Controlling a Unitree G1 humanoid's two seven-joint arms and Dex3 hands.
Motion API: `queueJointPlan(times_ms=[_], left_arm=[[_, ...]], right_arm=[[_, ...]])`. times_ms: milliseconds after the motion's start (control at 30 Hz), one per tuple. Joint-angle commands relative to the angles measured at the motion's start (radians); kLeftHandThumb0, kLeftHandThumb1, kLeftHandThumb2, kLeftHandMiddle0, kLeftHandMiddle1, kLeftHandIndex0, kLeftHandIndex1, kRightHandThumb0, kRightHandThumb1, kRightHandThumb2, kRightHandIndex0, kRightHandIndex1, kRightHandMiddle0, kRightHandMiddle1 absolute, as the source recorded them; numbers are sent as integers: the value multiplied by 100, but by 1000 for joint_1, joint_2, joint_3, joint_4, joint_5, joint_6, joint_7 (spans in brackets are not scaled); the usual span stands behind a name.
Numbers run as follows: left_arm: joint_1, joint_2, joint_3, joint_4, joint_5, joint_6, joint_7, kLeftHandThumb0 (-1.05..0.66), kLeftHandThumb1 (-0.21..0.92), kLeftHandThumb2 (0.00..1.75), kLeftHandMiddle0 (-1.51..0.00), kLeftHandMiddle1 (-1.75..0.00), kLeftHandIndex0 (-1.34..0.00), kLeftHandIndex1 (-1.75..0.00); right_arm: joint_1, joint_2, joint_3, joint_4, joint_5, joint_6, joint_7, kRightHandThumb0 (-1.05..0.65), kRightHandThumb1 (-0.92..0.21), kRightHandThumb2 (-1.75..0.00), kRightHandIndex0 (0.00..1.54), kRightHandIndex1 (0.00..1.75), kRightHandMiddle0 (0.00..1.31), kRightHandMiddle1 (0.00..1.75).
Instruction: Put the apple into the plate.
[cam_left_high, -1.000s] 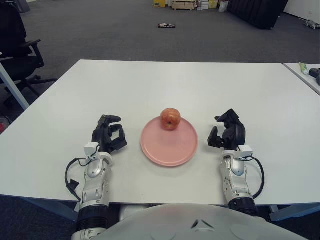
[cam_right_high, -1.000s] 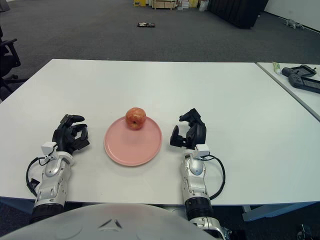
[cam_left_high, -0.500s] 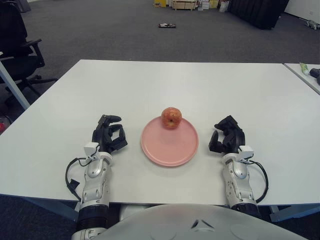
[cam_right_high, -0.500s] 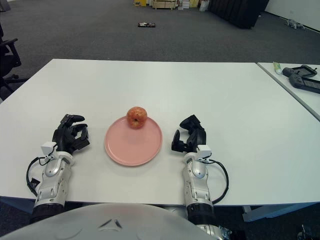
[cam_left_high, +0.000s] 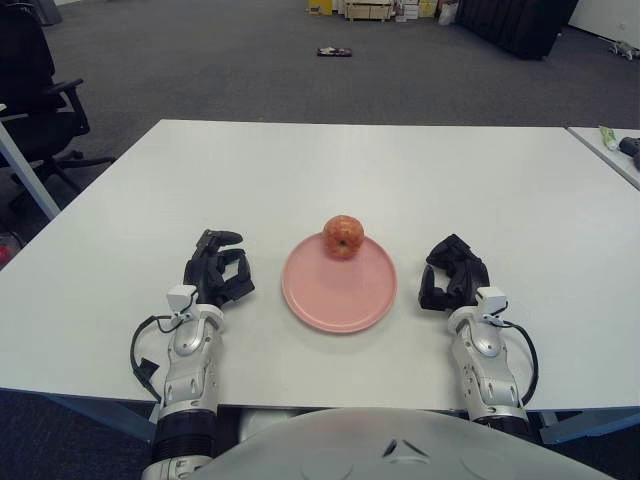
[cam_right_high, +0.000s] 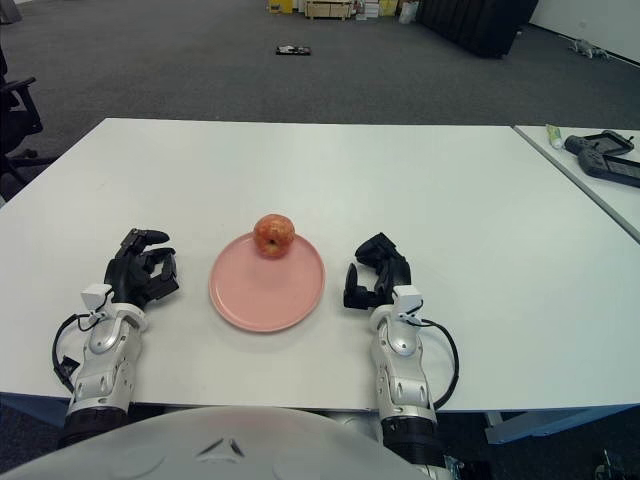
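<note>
A red apple (cam_left_high: 342, 236) sits on the far rim of the pink plate (cam_left_high: 339, 291), at the middle of the white table. My right hand (cam_left_high: 451, 273) is on the table just right of the plate, fingers curled and holding nothing. Left of the plate is my left hand (cam_left_high: 217, 271), also curled and holding nothing. Neither hand touches the apple or the plate.
The white table (cam_left_high: 350, 170) stretches wide beyond the plate. A second table (cam_right_high: 590, 160) at the right carries a dark device and a small tube. An office chair (cam_left_high: 35, 90) stands at the far left on the carpet.
My right hand has drawn back toward me and lowered beside the plate. The apple, plate and left hand have stayed put.
</note>
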Motion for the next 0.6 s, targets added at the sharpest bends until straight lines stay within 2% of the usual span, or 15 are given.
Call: queueJointPlan(times_ms=[0,233,567], left_arm=[[5,4,-6,13,1,21,-7,-1,35,129,-54,-173,-40,-175],[7,4,-8,3,-5,28,-15,-1,39,125,-52,-174,-37,-175],[12,14,-20,-9,11,41,-15,-1,41,122,-51,-172,-36,-175]], right_arm=[[30,1,1,10,2,81,5,-1,9,-175,94,175,73,163],[41,-4,5,-9,-13,115,6,-1,9,-175,94,175,73,163],[50,-3,4,-20,-18,120,6,-1,9,-175,93,175,72,164]])
